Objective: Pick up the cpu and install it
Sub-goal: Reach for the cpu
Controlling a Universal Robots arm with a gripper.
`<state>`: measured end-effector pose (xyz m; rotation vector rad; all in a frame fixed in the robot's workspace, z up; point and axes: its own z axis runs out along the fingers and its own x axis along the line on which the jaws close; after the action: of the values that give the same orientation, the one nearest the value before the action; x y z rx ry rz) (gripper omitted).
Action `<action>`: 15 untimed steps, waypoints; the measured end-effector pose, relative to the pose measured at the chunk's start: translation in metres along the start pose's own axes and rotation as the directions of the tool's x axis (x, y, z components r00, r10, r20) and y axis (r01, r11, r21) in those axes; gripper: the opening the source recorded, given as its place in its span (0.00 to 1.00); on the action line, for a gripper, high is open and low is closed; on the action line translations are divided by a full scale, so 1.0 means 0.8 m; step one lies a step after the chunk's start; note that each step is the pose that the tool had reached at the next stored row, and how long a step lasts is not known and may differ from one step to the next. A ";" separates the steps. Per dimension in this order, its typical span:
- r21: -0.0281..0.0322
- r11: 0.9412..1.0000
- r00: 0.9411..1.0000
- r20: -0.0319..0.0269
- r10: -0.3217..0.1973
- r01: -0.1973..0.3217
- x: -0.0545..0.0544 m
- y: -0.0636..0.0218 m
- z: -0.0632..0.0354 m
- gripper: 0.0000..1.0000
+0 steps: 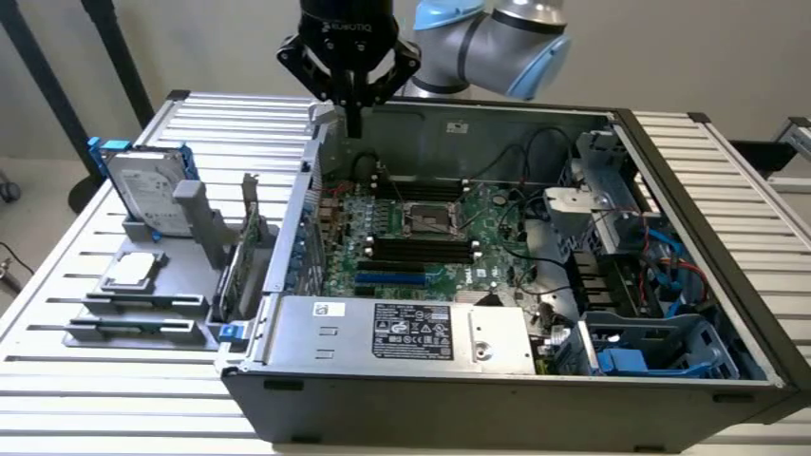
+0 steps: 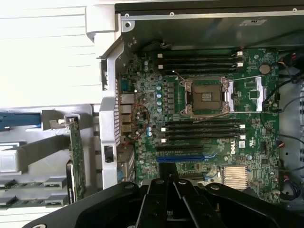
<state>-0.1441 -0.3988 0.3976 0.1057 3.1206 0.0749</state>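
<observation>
Cpu [image 1: 131, 271] lies well apart from my closed, empty pincer [image 1: 352, 126]; dropping here, I risk striking the computer case [image 1: 308, 190] wall.

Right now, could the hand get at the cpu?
Probably yes: the cpu lies uncovered on the grey holder outside the computer case, open from above; the hand hangs over the case's rim.

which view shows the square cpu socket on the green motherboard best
The wrist view: it looks straight down on the square metal-framed cpu socket, its frame and centre plain to see. The exterior view shows the socket at a slant on the green motherboard.
</observation>
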 end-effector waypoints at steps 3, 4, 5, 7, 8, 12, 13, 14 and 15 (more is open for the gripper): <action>0.000 1.000 1.000 0.000 0.000 0.000 0.017 -0.001 0.000 0.11; 0.000 1.000 1.000 0.000 0.000 0.000 0.023 -0.002 0.000 0.11; 0.000 1.000 1.000 0.000 0.000 0.000 0.029 -0.002 0.000 0.11; 0.000 1.000 1.000 0.000 0.000 0.000 0.040 -0.003 0.000 0.11; 0.000 1.000 1.000 0.000 0.000 0.000 0.045 -0.003 0.001 0.11; 0.000 1.000 1.000 0.000 0.000 0.000 0.068 -0.005 0.002 0.11; 0.000 1.000 1.000 0.000 0.000 0.000 0.074 -0.005 0.002 0.11; 0.000 1.000 1.000 0.000 0.000 0.000 0.080 -0.006 0.003 0.11; 0.000 1.000 1.000 0.000 0.000 0.000 0.085 -0.006 0.003 0.11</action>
<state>-0.2125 -0.3988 0.3935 0.1050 3.1207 0.0750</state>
